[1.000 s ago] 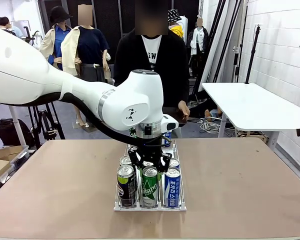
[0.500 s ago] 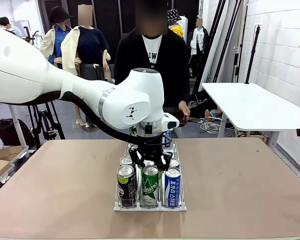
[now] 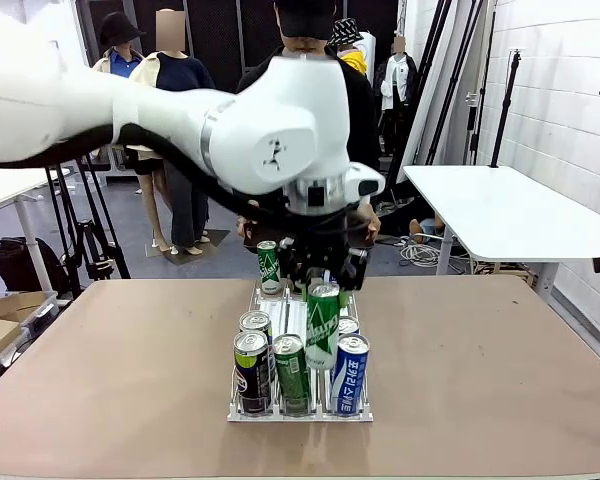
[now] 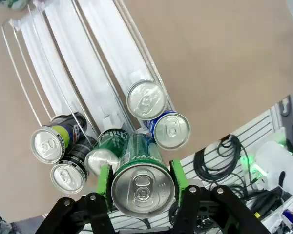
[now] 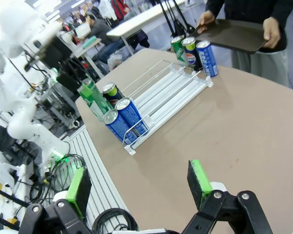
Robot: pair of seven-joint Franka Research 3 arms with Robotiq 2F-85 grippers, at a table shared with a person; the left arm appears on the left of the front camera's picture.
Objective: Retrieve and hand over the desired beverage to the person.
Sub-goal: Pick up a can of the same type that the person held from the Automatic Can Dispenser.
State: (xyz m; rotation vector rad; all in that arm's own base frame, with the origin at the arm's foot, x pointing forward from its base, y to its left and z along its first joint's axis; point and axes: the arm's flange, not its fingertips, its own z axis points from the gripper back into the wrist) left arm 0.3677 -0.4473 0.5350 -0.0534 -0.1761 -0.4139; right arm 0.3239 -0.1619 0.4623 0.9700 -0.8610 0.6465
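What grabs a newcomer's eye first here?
The left fingers grip a green can, held above the can rack at mid-table. Beyond it, the person at the far edge holds a dark tray.
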